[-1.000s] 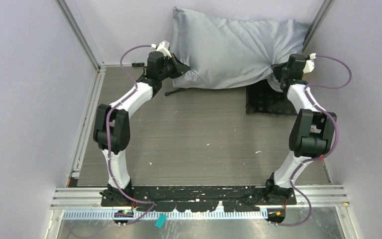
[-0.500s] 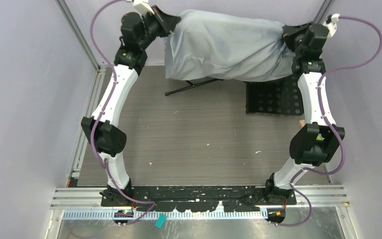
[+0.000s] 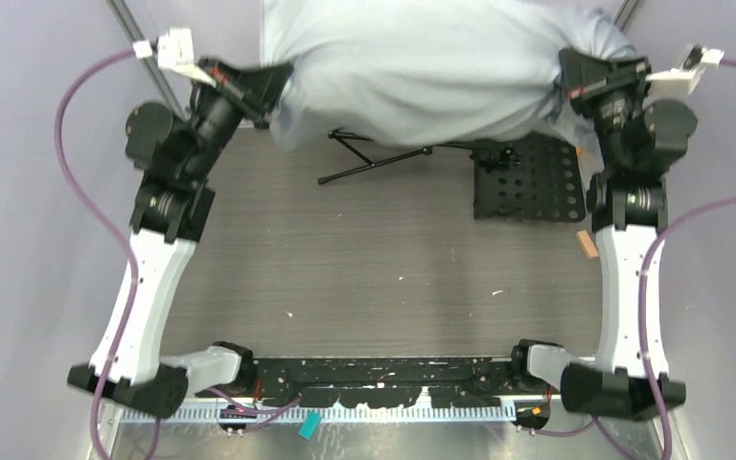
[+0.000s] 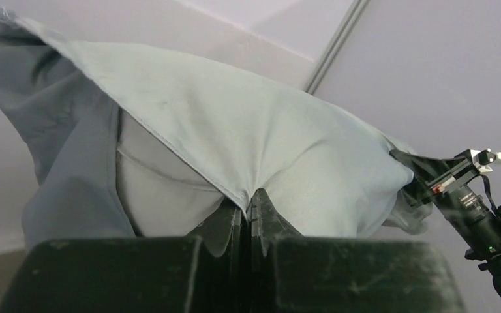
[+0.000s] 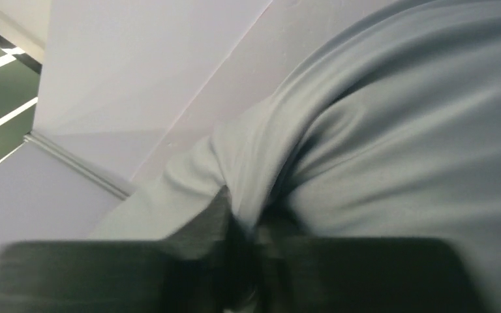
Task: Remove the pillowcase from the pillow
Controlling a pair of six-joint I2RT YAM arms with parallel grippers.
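Note:
The blue-grey pillowcase [image 3: 431, 67] hangs in the air at the back, stretched between my two grippers, bulging with the pillow inside. My left gripper [image 3: 273, 79] is shut on the case's left corner hem. My right gripper [image 3: 567, 69] is shut on its right corner. In the left wrist view the jaws [image 4: 249, 199] pinch the seam of the pillowcase [image 4: 267, 137], and a paler surface, probably the pillow [image 4: 160, 195], shows in the open mouth below the hem. In the right wrist view, blurred, the gripper [image 5: 244, 218] pinches a fold of pillowcase [image 5: 398, 130].
Under the hanging bundle lie a thin black folding stand [image 3: 374, 161] and a black perforated plate [image 3: 527, 182] on the wood-grain table [image 3: 374, 268]. A small tan block [image 3: 586, 243] lies at the right edge. Grey walls close in on both sides.
Both arms have lifted the bundle from the table up and toward the camera, spreading wider apart. The stand and perforated plate beneath are now uncovered.

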